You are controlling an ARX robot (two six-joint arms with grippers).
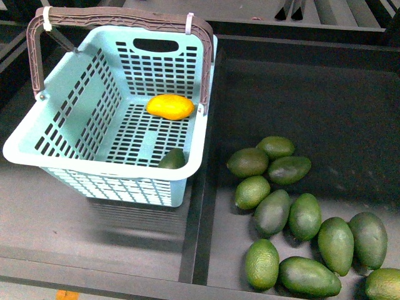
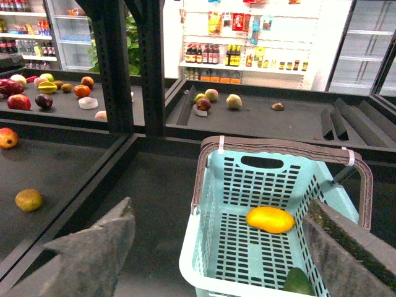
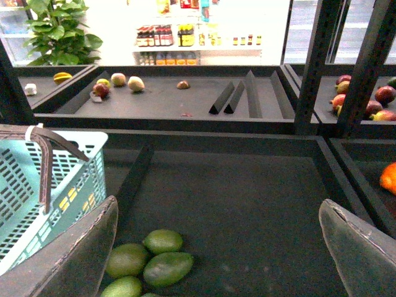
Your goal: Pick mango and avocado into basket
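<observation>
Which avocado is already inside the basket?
The dark avocado against the blue basket's near wall, near the mango. All others lie in the black tray.

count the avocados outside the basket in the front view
11 dark green oval avocados, all clustered in the black shelf tray right of the light blue slotted plastic basket; one at the bottom right corner is cut off, so more may be hidden.

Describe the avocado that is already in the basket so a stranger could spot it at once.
Find the light blue basket on the left. Inside, the yellow mango lies toward the back; the avocado sits against the near wall, at the right corner. It is the only avocado in the basket, while the other avocados lie loose in the tray to the right.
</observation>
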